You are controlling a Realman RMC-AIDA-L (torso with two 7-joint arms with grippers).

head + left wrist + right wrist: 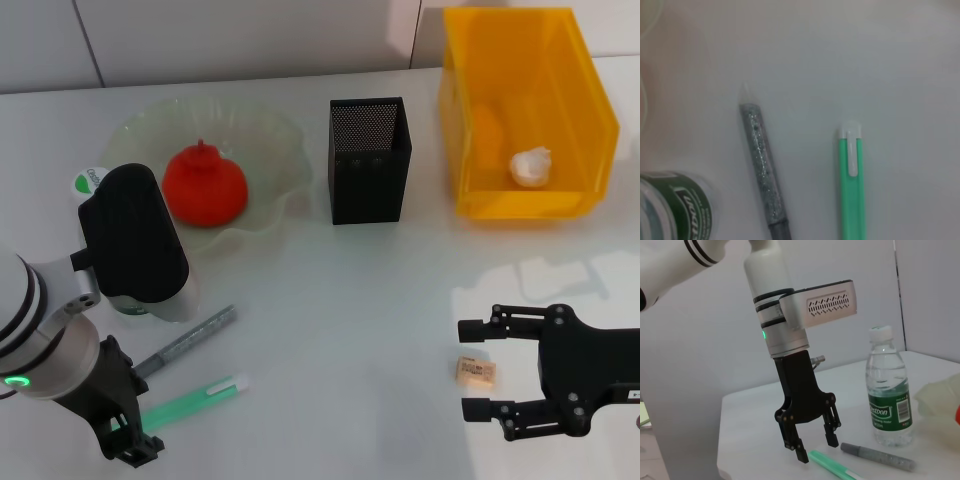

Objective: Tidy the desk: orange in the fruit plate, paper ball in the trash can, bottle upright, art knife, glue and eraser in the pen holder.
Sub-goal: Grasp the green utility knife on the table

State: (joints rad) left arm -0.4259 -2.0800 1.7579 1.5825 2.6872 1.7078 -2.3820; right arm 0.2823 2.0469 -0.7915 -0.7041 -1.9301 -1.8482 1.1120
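The orange, reddish, lies in the pale green fruit plate. A paper ball sits in the yellow trash can. The bottle stands upright behind my left arm. On the table lie the grey glitter glue and the green art knife. My left gripper hangs open just over the knife's near end. My right gripper is open, with the small eraser on the table between its fingertips. The black mesh pen holder stands at the middle back.
The pen holder stands between the plate and the yellow bin. The bottle's base is close beside the glue. White tabletop spreads between the two grippers.
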